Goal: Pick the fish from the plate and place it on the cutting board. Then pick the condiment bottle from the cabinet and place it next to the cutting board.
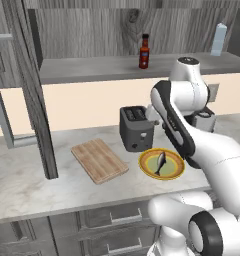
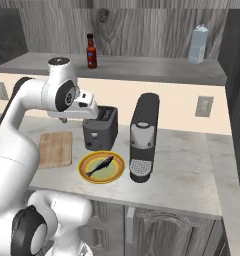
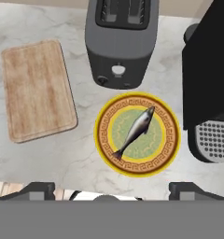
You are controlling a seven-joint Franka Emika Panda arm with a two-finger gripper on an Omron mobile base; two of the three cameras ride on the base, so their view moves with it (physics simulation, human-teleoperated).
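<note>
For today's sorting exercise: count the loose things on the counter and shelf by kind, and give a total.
Bottles: 2, the condiment bottle and a pale bottle
Appliances: 2, toaster and coffee machine
Plate: 1
Fish: 1
Cutting board: 1
Total: 7

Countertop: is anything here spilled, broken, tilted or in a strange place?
Nothing stands out. The fish lies whole on the plate, the cutting board lies flat and bare, the toaster and coffee machine stand upright, and the marble counter shows no spill.

white rounded arm [image 1: 212, 150], dark joint bands
</note>
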